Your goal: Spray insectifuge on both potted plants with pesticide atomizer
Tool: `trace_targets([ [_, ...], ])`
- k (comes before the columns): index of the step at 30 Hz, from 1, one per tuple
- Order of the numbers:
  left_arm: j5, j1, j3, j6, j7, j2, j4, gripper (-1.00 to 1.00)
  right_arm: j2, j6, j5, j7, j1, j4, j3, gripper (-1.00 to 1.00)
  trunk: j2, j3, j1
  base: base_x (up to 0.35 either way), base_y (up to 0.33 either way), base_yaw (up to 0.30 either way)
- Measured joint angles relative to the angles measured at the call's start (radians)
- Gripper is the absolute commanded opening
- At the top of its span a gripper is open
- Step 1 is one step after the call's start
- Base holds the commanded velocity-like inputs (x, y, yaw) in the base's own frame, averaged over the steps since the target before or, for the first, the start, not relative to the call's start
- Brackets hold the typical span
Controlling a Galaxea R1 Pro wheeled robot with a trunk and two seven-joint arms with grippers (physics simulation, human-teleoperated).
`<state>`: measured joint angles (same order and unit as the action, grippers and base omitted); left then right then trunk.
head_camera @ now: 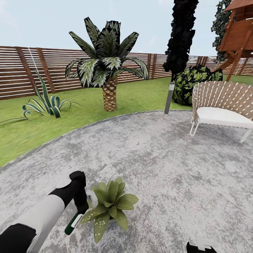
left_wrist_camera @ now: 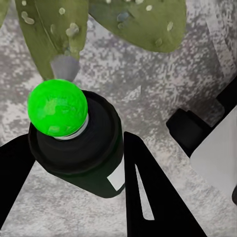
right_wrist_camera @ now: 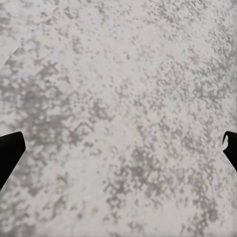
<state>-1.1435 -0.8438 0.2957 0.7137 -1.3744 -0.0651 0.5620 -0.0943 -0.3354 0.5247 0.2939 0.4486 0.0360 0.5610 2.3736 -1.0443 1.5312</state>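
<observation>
One potted plant, a low rosette of speckled green leaves, stands on the grey speckled patio near the bottom of the head view. Just left of it my left gripper is shut on the pesticide atomizer, a slim dark green bottle with a white label band. In the left wrist view the atomizer sits between the black fingers, its bright green nozzle pointing at the speckled leaves. My right gripper is open over bare patio.
A palm and a striped spiky plant stand on the lawn before the slat fence. A grey bollard lamp, dark bushes and a woven chair are at the right.
</observation>
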Motion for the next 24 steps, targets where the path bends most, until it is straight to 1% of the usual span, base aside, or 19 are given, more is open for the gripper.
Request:
trace_targets([
  [3,0.001,-0.008,-0.016,0.000,-0.006,0.003,0.000,-1.00,-0.001,0.000,0.002,0.000,0.000,-0.002,0.000,1.00,0.000,0.000,0.000,0.000,0.000,0.000],
  [5,-0.001,-0.008,-0.020,0.000,-0.007,0.006,0.000,-1.00,0.001,0.000,0.000,0.001,0.000,0.001,0.000,1.00,0.000,0.000,0.000,0.000,0.000,0.000],
  [7,-0.001,0.003,-0.023,0.000,-0.007,0.007,-0.001,-1.00,0.004,-0.001,-0.003,0.002,0.000,0.002,0.000,1.00,0.000,0.000,0.000,0.000,0.000,0.000],
  [10,-0.001,0.006,-0.025,0.000,-0.006,0.011,-0.001,-1.00,0.002,0.000,-0.003,0.002,0.000,0.003,0.001,1.00,0.000,0.000,0.000,0.000,0.000,-0.190],
  [13,-0.002,0.006,-0.024,0.000,-0.006,0.009,-0.001,-1.00,0.001,0.000,-0.003,0.002,0.000,0.003,0.001,1.00,0.000,0.000,0.000,-0.033,0.033,-0.254],
  [18,-0.002,0.005,-0.025,0.000,-0.007,0.002,-0.001,-1.00,0.001,0.000,-0.003,0.002,0.000,0.003,0.002,1.00,0.000,0.000,0.000,-0.189,0.193,-0.263],
  [24,-0.002,0.003,-0.025,0.001,-0.007,0.000,-0.001,-1.00,0.001,0.000,-0.003,0.002,0.000,0.003,0.002,1.00,0.000,0.000,0.000,-0.167,0.286,-0.264],
])
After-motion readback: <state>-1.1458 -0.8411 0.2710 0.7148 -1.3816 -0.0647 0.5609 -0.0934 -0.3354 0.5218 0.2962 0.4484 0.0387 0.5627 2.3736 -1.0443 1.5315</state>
